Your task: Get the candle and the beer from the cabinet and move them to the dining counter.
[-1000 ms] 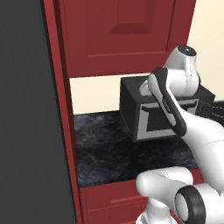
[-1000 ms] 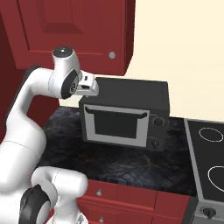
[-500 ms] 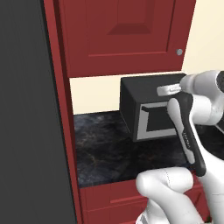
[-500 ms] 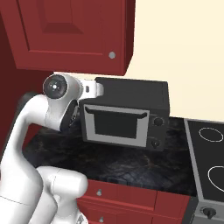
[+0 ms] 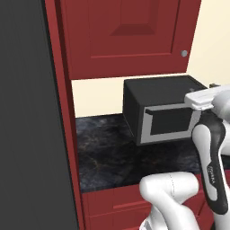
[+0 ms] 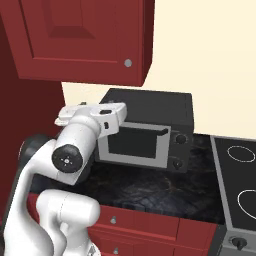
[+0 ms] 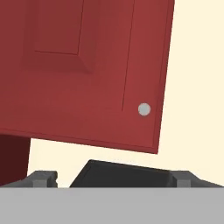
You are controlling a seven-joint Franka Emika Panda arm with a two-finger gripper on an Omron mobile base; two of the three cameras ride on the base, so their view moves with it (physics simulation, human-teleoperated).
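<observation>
The cabinet point(image 7: 78, 65) is a dark red cupboard with a raised-panel door, hung on the wall above the worktop; its door point(image 5: 130, 36) point(image 6: 75, 40) is shut. A small silver knob point(image 7: 144, 109) point(image 5: 184, 53) point(image 6: 128, 63) sits at the door's lower corner. My gripper point(image 7: 113, 179) is open with nothing between its fingers, and it points up at the door from below and in front, apart from it. My white arm point(image 6: 75, 150) is raised in front of the microwave. The candle and the beer are hidden. The dining counter is out of view.
A black microwave point(image 5: 161, 112) point(image 6: 145, 130) stands on the black marble worktop point(image 5: 108, 157) under the cabinet, with red drawer fronts point(image 6: 150, 225) below. A stove top point(image 6: 240, 185) lies to the right. A tall dark panel point(image 5: 27, 134) and a red upright close off the left.
My arm has swung lower and to the right in front of the microwave, and the hand has turned up towards the cabinet door. The jaws have stayed wide apart.
</observation>
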